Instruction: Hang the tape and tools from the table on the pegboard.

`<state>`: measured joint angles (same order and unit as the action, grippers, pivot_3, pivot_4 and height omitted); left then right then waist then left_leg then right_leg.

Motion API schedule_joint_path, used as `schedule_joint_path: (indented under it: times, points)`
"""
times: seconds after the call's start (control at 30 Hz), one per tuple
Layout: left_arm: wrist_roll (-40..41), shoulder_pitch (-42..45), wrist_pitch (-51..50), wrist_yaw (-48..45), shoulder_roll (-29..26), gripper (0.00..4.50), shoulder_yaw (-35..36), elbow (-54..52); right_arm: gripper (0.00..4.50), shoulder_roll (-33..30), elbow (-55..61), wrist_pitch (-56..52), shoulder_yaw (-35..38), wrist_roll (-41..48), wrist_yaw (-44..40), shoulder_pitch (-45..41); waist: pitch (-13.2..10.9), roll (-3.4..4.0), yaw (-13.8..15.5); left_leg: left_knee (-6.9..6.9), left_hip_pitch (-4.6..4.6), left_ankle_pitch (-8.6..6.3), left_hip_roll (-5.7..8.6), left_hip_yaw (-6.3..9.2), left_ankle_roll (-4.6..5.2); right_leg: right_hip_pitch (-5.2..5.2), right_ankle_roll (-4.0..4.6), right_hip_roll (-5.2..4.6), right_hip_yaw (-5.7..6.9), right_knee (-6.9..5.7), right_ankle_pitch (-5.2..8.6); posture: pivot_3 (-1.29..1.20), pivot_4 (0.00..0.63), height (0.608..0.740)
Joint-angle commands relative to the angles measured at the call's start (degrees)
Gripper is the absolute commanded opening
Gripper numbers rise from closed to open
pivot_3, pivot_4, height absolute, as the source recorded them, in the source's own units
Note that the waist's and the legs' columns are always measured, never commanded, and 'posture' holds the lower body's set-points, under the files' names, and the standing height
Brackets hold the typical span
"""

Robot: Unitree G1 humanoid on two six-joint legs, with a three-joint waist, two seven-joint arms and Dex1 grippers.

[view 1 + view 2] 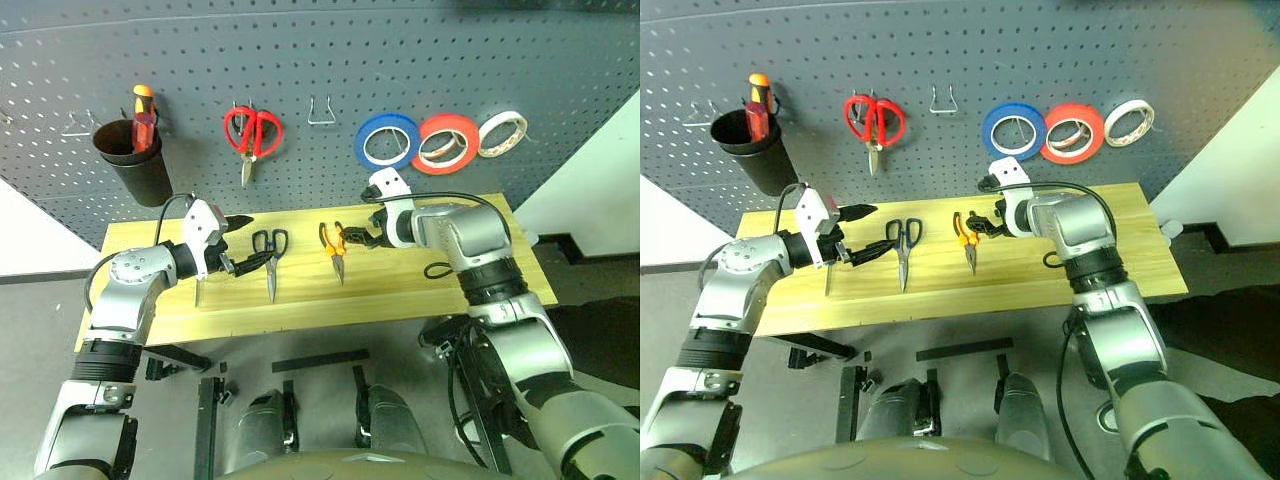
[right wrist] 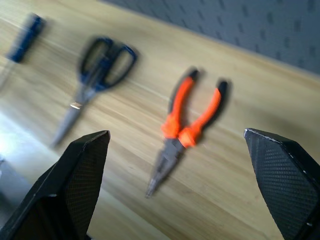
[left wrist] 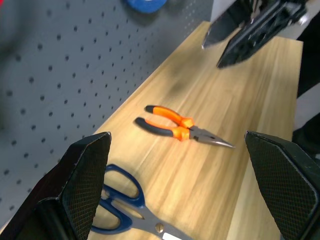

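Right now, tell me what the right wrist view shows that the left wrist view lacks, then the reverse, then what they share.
Right wrist alone: the blue-handled screwdriver lying beyond the scissors.

Left wrist alone: the right gripper, open, above the far end of the table, and an edge of the blue tape on the pegboard.

Shared: the orange-and-black pliers and dark blue-handled scissors lying apart on the table.

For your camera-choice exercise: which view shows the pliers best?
The left wrist view: the pliers lie sharp and whole on the table. The right wrist view shows them large but blurred; both eye views show them small.
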<state>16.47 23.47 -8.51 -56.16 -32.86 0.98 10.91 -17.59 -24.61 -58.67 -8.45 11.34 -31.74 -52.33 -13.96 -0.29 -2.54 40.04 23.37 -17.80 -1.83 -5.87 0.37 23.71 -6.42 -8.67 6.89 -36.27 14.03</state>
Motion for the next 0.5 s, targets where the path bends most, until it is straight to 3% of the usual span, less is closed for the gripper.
schedule_joint_path:
  times: [0.03,0.27,0.5]
  points:
    - [-0.27,-0.22,0.97,-0.28,-0.8,4.48,0.45,-1.08,4.5,1.75,-5.77,2.92,0.84,-1.35,1.66,-4.19,-1.35,0.03,0.02,-0.02,0.03,0.0,0.01,-0.03,0.0,0.08,0.0,0.0,-0.04,-0.04,0.0,-0.01,0.377,0.738]
    - [0.41,-1.76,-0.54,-0.25,-0.58,4.48,0.34,-3.9,4.5,5.16,-21.4,9.7,3.45,-2.96,4.51,-11.5,-6.38,0.03,0.1,-0.03,0.25,0.0,0.0,-0.28,0.0,0.73,0.01,-0.04,-0.2,-0.48,0.0,0.03,0.45,0.738]
    - [1.24,-5.92,-2.53,0.71,-0.26,4.48,0.63,-8.76,4.5,6.59,-26.31,10.38,5.12,-2.86,3.9,-14.6,-8.68,0.04,0.31,0.04,1.04,0.01,0.03,-0.43,0.0,1.69,0.01,-0.14,-0.19,-0.84,0.0,0.05,0.477,0.738]
